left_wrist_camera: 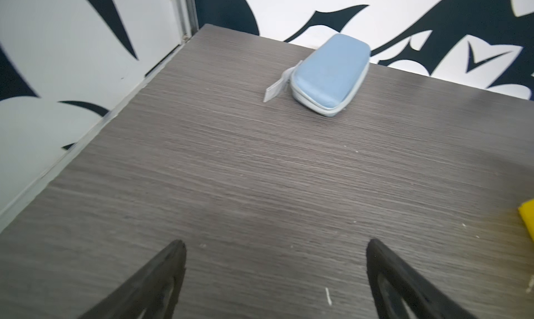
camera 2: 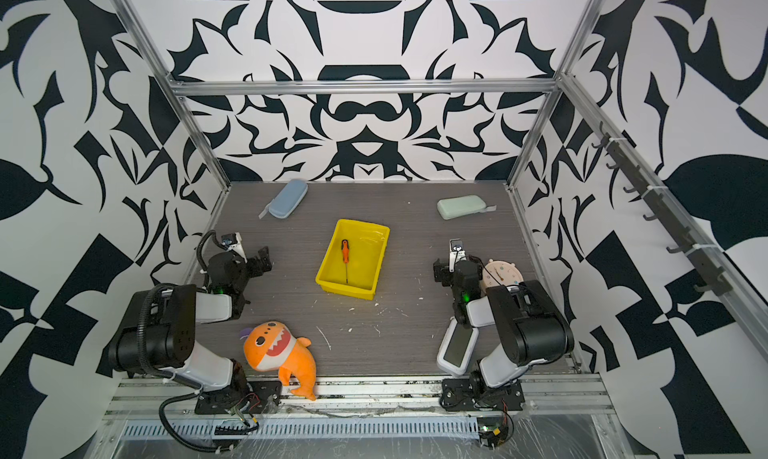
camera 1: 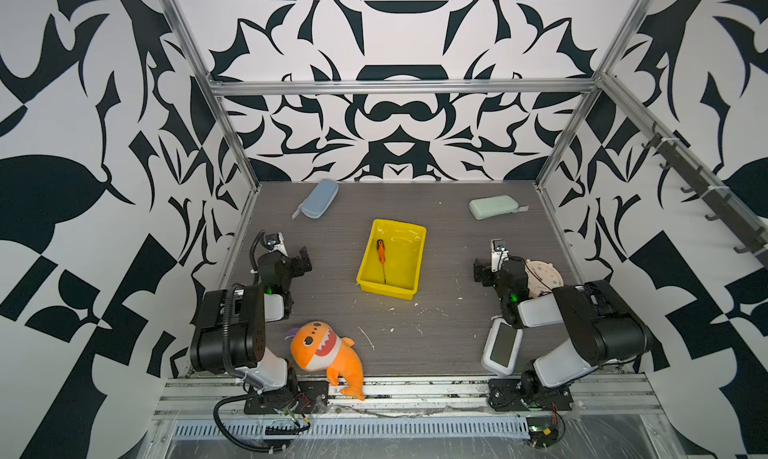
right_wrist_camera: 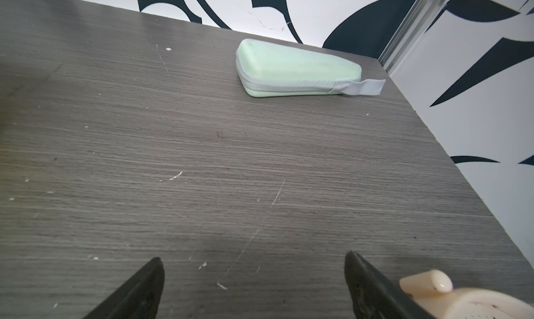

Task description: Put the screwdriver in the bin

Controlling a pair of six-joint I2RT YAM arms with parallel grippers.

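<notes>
At the left of both top views we see the left gripper (camera 1: pixel 304 258) hanging low over the table (camera 1: pixel 449 249), well apart from the bin. Its wrist view shows the two fingers spread wide with only bare tabletop between them, so it grips nothing. Below it, at the lower left, a plush shark (camera 1: pixel 320 347) lies at the table's front edge, its tail over the rail. In the upper left a blue case (camera 1: pixel 319 198) rests near the back wall. In the middle stands the bin (camera 1: pixel 403 266), its long sides running up the frame. The screwdriver (camera 1: pixel 380 255) lies flat inside it, along the left wall, with the handle toward the upper end and the tip near the lower wall. Neither gripper touches the screwdriver or the bin. In the upper right we find a green case (camera 1: pixel 493 207) lying crosswise near the back wall. At the right of the frame the right gripper (camera 1: pixel 480 270) sits low over the table, also well apart from the bin. Its wrist view shows its fingers wide apart over bare wood, with nothing held. A cream clock (camera 1: pixel 542 278) lies just beside that gripper on its right, and we cannot tell whether they touch. Below it, at the lower right, a white device (camera 1: pixel 502 347) with a dark screen lies partly under the right arm.
</notes>
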